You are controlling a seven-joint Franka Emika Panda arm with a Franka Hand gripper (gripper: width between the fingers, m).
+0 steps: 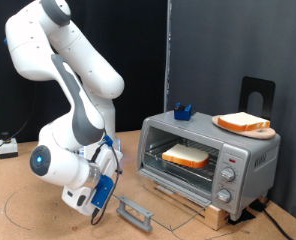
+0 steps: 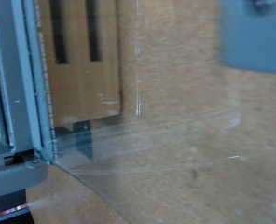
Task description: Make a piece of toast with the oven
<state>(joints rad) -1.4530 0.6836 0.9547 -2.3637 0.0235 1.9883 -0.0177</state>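
Note:
The silver oven (image 1: pixel 250 150) stands at the exterior view's right with its glass door dropped open; the grey bar handle (image 1: pixel 135 212) lies low over the table. One slice of pale bread (image 1: pixel 185 155) lies on the wire rack inside. A second, similar slice (image 1: pixel 243 123) lies on a wooden plate on the oven's top. My gripper (image 1: pixel 105 200) hangs low just left of the handle, and nothing shows between its fingers. The wrist view shows the oven's grey frame (image 2: pixel 17 84) and the clear glass door (image 2: pixel 175 140) close up.
The oven rests on a wooden board (image 1: pixel 203 212). Two knobs (image 1: pixel 228 176) sit on its right front. A small blue object (image 1: pixel 181 110) is on its top, with a black stand (image 1: pixel 256 95) behind. A small device with cables (image 1: pixel 5 148) lies at the far left.

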